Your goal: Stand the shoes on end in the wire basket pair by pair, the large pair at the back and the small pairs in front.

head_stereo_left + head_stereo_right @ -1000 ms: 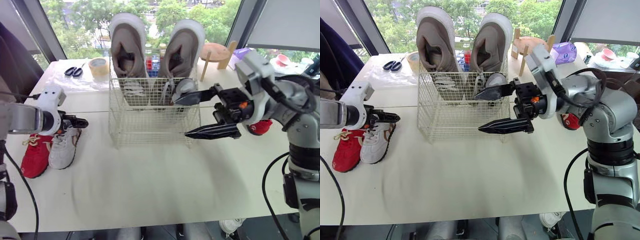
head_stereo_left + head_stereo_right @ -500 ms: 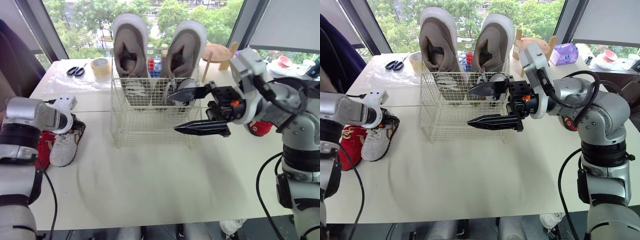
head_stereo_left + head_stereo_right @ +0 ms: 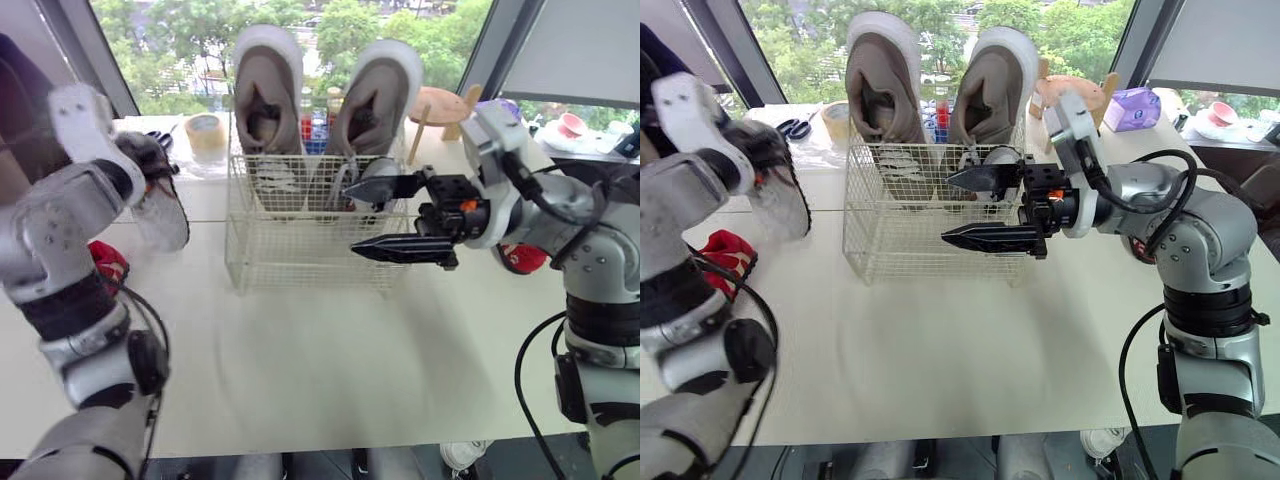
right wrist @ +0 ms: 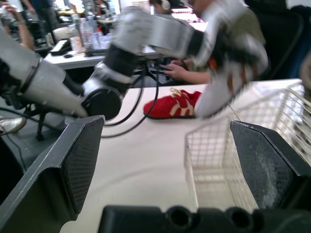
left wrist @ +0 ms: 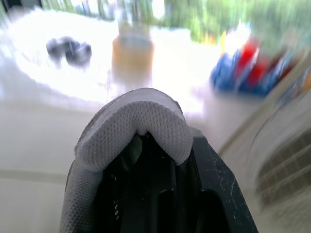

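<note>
At the far side of the wire basket (image 3: 300,255) the large pair (image 3: 320,100) stands on end. Left of it, the left gripper (image 3: 150,168) is clamped on a small white shoe (image 3: 165,215), apparently by its heel; the right gripper (image 3: 350,218) gapes empty. Small pairs remain, a red shoe (image 3: 108,262) included.

Large pair (image 3: 266,100) inside wire basket (image 3: 300,255), rear
</note>
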Available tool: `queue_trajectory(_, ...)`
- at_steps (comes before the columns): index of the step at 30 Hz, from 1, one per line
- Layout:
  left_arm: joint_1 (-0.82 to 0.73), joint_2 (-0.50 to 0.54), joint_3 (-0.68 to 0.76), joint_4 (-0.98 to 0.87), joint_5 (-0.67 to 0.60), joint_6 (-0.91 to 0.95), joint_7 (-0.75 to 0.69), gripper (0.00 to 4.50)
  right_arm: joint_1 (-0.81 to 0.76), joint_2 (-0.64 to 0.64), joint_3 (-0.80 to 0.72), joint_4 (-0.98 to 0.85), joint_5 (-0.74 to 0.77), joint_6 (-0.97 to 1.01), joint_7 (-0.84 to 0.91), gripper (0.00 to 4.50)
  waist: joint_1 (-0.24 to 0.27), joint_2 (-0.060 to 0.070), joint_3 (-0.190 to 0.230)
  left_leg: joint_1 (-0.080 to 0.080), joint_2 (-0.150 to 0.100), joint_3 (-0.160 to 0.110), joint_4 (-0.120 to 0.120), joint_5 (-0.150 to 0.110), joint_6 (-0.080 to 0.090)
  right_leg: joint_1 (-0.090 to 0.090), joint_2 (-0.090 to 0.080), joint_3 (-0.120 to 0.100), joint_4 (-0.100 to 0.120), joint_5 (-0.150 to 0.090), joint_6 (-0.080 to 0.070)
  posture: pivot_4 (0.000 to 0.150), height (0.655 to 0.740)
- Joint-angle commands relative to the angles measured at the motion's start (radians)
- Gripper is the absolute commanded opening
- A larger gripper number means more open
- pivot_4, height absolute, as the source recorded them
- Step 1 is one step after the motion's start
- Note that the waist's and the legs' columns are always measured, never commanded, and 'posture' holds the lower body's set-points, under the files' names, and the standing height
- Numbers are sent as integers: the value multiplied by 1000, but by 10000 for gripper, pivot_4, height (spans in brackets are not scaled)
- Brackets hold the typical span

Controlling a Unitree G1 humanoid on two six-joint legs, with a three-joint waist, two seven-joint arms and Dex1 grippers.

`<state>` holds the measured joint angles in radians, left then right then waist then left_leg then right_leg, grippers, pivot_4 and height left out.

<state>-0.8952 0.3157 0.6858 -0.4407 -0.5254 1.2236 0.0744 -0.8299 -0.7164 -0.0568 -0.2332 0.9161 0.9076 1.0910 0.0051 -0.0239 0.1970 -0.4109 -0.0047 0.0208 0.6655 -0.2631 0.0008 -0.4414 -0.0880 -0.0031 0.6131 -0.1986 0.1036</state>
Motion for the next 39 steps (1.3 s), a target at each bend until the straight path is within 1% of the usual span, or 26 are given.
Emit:
queue_trajectory(1,-35,-87,65,-228,-170,-140,1,390,-47,-2,-30,38,1,-18,8,45000,3,0,0,0,0,0,0,0,0,0,0,0,0,0,0,1500,7400)
queue_trajectory(3,-19,-143,8,-281,-235,-149,1,390,-60,-1,-26,59,-2,-18,11,45000,6,0,0,0,0,0,0,0,0,0,0,0,0,0,-1,1500,7400)
queue_trajectory(5,-4,-181,-45,-291,-275,-170,4,390,-68,1,-19,68,-6,-18,13,45000,11,0,0,1,-1,0,1,0,0,2,0,0,0,0,-1,1500,7400)
queue_trajectory(10,44,-233,-153,-218,-322,-312,-61,390,-87,4,-6,84,-14,-6,13,45000,7,0,0,2,-1,1,2,0,0,4,1,0,-1,0,-1,1500,7400)
queue_trajectory(15,92,-231,-251,-106,-292,-470,-179,390,-96,-10,-19,81,-1,24,-5,45000,6,0,0,2,-1,2,2,0,1,4,5,0,-1,0,-1,1500,7400)
queue_trajectory(19,144,-223,-349,-21,-234,-574,-264,390,-92,-17,-30,60,9,47,-29,45000,9,0,0,2,-1,2,2,0,1,4,6,0,-1,0,-1,1500,7400)
queue_trajectory(21,172,-211,-402,7,-185,-621,-296,390,-86,-20,-39,49,16,59,-42,45000,9,0,0,2,-1,2,2,0,1,5,6,0,-1,0,-1,1500,7400)
queue_trajectory(24,200,-208,-443,52,-146,-676,-316,390,-79,-23,-50,36,27,75,-58,45000,11,0,0,3,0,1,3,0,1,7,6,0,-1,0,-1,1500,7400)
queue_trajectory(28,246,-169,-562,80,-5,-772,-354,390,-73,-29,-64,29,37,94,-78,45000,10,0,-1,4,0,1,3,0,1,8,6,0,-2,0,-1,1500,7400)
queue_trajectory(30,280,-181,-598,74,27,-808,-348,390,-70,-30,-67,26,38,98,-81,45000,10,0,-1,4,0,1,3,0,1,9,6,0,-2,0,-2,1500,7400)
queue_trajectory(34,407,-215,-656,48,77,-843,-321,390,-70,-32,-68,29,39,99,-83,45000,9,0,-2,4,0,1,3,0,1,9,5,0,-2,0,-2,1500,7400)
queue_trajectory(39,490,-228,-660,20,91,-856,-297,390,-65,-30,-65,36,34,95,-80,45000,7,0,-2,4,1,1,3,0,2,8,6,0,-2,0,-2,1500,7400)
